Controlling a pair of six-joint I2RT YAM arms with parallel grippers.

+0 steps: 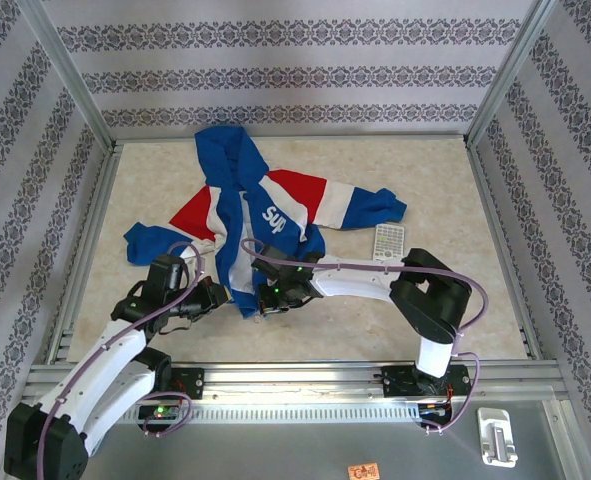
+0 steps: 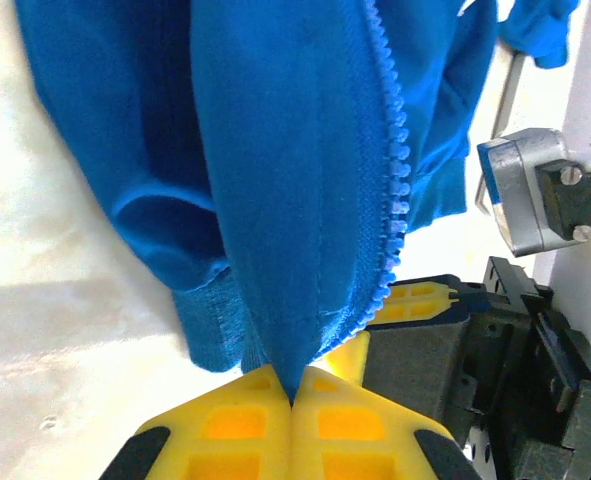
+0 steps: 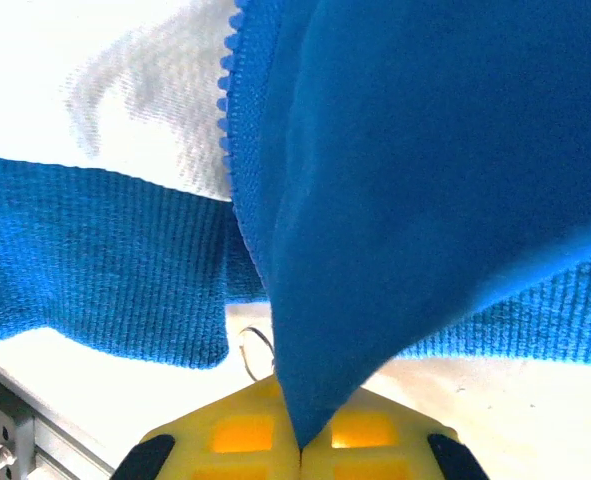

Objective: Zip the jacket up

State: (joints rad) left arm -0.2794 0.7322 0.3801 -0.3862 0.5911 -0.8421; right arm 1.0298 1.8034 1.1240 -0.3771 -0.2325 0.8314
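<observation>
1. The counter (image 1: pixel 445 190) is a pale, mottled stone-look slab inside an aluminium frame (image 1: pixel 495 200); the walls (image 1: pixel 295 75) carry striped grey damask paper
2. The jacket (image 1: pixel 260 200) is spread on the counter: soft blue fabric, red and white panels, ribbed knit hem, moulded blue zipper teeth (image 2: pixel 395 180)
3. Its long axis runs far to near, with the hood toward the far wall, the hem toward the arm bases and the sleeves out sideways
4. The left fingers (image 2: pixel 235 425), yellow, are pressed together on the jacket's lower front edge beside the teeth
5. The right fingers (image 3: pixel 240 435), yellow, pinch the opposite front edge at the hem
6. A white keypad device (image 1: pixel 389 241) lies just beside the jacket's sleeve cuff on the right arm's side
</observation>
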